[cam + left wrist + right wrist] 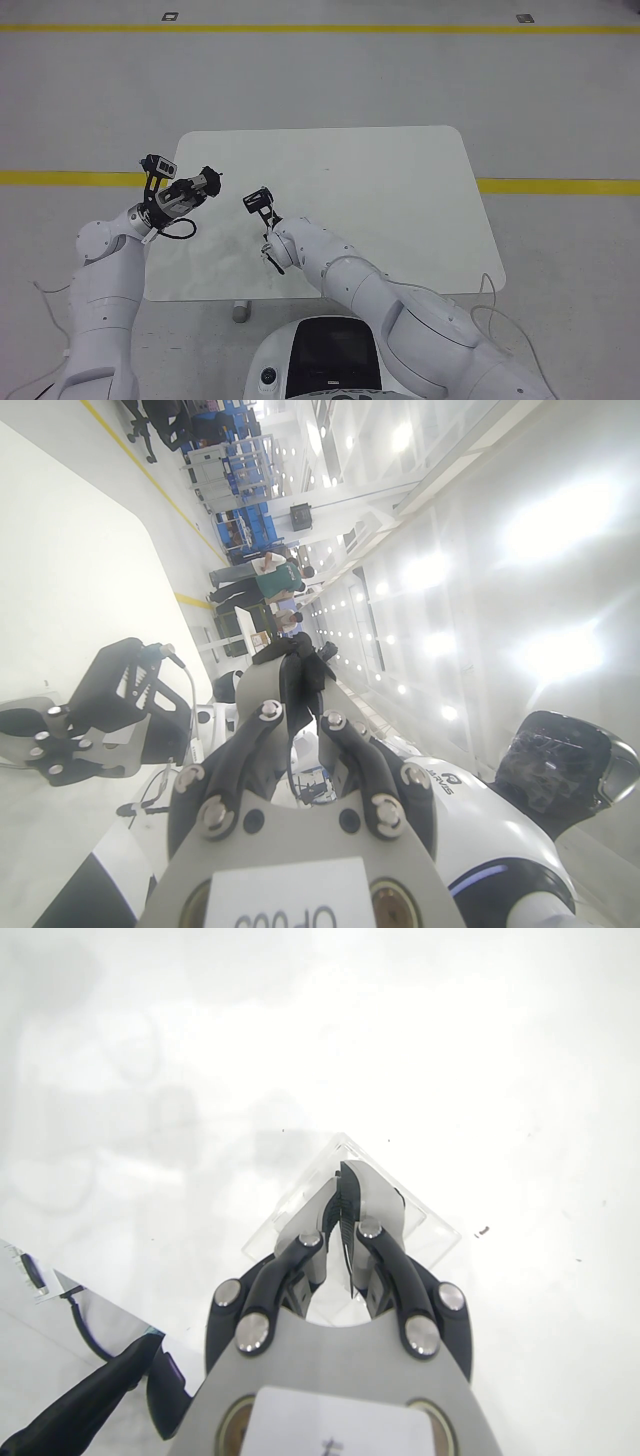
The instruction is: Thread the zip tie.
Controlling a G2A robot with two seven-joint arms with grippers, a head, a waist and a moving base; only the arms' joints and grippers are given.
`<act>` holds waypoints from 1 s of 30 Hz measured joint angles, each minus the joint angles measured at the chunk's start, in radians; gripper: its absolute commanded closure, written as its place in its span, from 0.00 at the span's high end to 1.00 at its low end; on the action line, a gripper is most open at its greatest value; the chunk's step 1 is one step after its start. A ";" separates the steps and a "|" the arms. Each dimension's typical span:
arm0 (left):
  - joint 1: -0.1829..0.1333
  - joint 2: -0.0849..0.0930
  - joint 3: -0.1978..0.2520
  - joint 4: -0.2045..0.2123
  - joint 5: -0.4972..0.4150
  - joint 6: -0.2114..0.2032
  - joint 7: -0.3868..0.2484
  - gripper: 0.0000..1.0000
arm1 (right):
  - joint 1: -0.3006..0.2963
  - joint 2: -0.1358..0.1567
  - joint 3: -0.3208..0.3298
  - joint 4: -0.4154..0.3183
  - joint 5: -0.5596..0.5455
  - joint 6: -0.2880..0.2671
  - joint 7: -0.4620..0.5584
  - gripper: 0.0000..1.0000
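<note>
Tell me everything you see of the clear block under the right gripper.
The clear block looks like transparent plastic: square, flat and low, with a stepped double edge. It lies on the white table, one corner pointing ahead of the gripper. The right gripper, shut, sits over its middle and hides that part; whether they touch cannot be told.
</note>
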 measured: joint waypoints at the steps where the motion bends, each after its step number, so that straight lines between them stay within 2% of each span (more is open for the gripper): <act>1: 0.000 0.000 0.000 0.000 0.000 0.000 0.000 0.00 | 0.000 0.000 0.000 0.000 0.000 0.000 0.000 0.00; 7: 0.000 0.000 0.000 0.000 0.000 0.000 0.000 0.00 | -0.003 0.004 -0.007 -0.008 -0.023 0.003 -0.005 0.00; 11: 0.000 0.000 0.000 0.000 0.000 0.000 0.000 0.00 | 0.005 0.010 -0.033 -0.055 -0.105 0.003 0.070 0.00; 18: 0.000 0.000 0.000 0.000 0.000 0.000 0.000 0.00 | 0.012 0.035 -0.027 -0.137 -0.161 -0.088 0.221 0.00; 23: 0.000 0.000 0.000 0.000 0.000 0.000 0.000 0.00 | 0.008 0.049 -0.024 -0.162 -0.190 -0.150 0.311 0.00; 25: 0.000 0.000 0.000 0.000 0.000 0.000 0.000 0.00 | 0.007 0.052 -0.022 -0.165 -0.202 -0.158 0.331 0.00; 26: 0.000 0.000 0.000 0.000 0.000 0.000 0.000 0.00 | 0.006 0.053 -0.022 -0.167 -0.208 -0.154 0.333 0.11; 27: 0.000 0.000 0.000 0.000 0.000 0.000 0.000 0.00 | 0.003 0.053 -0.021 -0.168 -0.217 -0.144 0.332 0.29; 30: 0.000 0.000 0.000 0.000 0.000 0.000 0.000 0.00 | -0.007 0.052 -0.016 -0.162 -0.224 -0.138 0.318 0.40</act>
